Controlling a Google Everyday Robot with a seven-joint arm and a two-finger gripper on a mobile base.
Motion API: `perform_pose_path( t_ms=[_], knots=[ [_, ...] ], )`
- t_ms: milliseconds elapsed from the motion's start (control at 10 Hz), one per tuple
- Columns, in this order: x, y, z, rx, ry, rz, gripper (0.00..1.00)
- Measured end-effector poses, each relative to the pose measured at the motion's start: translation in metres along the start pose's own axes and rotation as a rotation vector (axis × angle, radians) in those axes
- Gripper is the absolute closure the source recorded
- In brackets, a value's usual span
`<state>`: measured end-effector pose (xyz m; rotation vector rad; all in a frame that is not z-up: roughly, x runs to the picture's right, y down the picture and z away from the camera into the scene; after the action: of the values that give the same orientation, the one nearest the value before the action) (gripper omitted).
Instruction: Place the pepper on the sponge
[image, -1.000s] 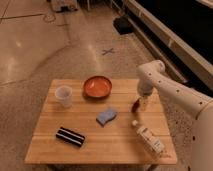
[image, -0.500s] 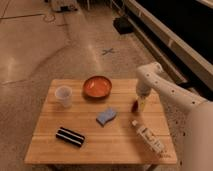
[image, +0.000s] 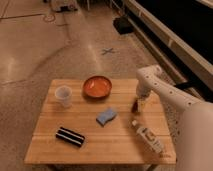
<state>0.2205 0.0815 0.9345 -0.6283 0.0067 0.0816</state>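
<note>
The pepper (image: 135, 106) is a small dark red piece lying on the right side of the wooden table (image: 120, 147). My gripper (image: 140, 103) hangs right over it, pointing down with its jaws open, and the fingers partly cover it. I cannot tell whether they touch it. The sponge (image: 106, 116) is a light blue wavy pad at the table's middle, a short way left of the pepper, with nothing on it.
An orange bowl (image: 97, 86) stands at the back centre and a clear cup (image: 63, 95) at the back left. A black striped block (image: 70, 136) lies front left. A white bottle (image: 148, 137) lies front right, just below the gripper. My white arm (image: 170, 95) comes in from the right.
The gripper has come down slightly over the pepper. The other things on the table have not moved.
</note>
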Motion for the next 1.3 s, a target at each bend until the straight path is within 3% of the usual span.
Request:
perform_pose_path(
  t_ms=[200,600,800,1200,1300],
  knots=[
    [-0.002,-0.001,0.004,-0.002,0.001,0.002,0.24],
    [-0.002,0.003,0.013,-0.006,0.008,0.007,0.63],
    [-0.003,0.003,0.015,-0.006,0.011,0.008,0.64],
    [-0.003,0.006,0.013,-0.009,0.015,0.003,0.94],
    [-0.009,0.009,0.008,-0.005,0.014,-0.009,0.94]
  ],
)
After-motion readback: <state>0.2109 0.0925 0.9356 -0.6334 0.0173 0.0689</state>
